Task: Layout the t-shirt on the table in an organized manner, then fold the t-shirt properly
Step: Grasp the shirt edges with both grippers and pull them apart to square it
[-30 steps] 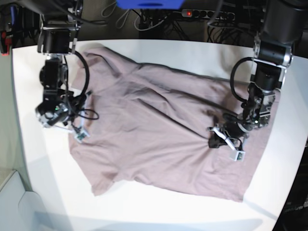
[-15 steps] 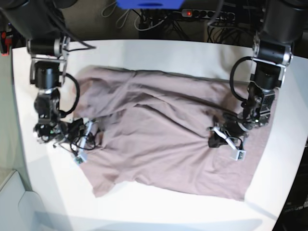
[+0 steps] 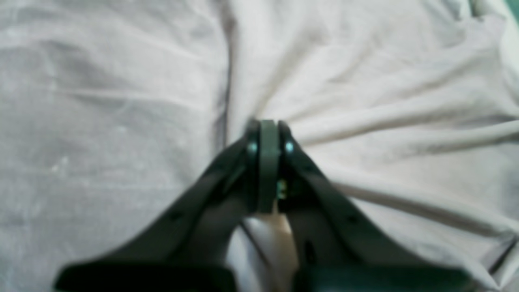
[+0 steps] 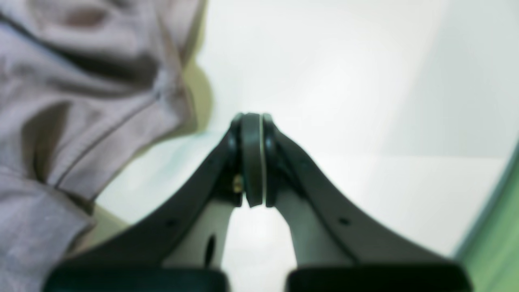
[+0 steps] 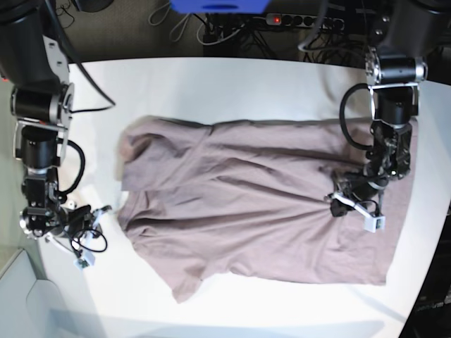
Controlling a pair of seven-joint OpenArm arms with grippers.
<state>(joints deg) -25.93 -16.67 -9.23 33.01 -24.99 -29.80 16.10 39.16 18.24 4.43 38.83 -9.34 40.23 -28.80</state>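
The mauve-pink t-shirt (image 5: 239, 204) lies spread across the white table (image 5: 211, 84), one sleeve toward the front left. At the shirt's right side my left gripper (image 5: 337, 205) is shut on a pinch of fabric, and creases fan out from it. The left wrist view shows the left gripper's (image 3: 265, 123) jaws pressed together on the t-shirt (image 3: 121, 81). My right gripper (image 5: 97, 213) sits low at the table's left, apart from the shirt. In the right wrist view the right gripper (image 4: 252, 117) is shut and empty over bare table (image 4: 324, 81), the t-shirt's edge (image 4: 48, 101) lying to its left.
A power strip with cables (image 5: 303, 21) and a blue object (image 5: 218, 5) lie beyond the table's far edge. The table's curved left edge runs close to the right arm, with a pale surface (image 5: 17, 296) below it. A green strip (image 4: 498, 227) shows past the table's rim.
The right gripper has come off the shirt's left side and swung toward the front left. The shirt has slid right and toward the front and bunched up more at its left side. The left gripper has shifted slightly right with its pinch.
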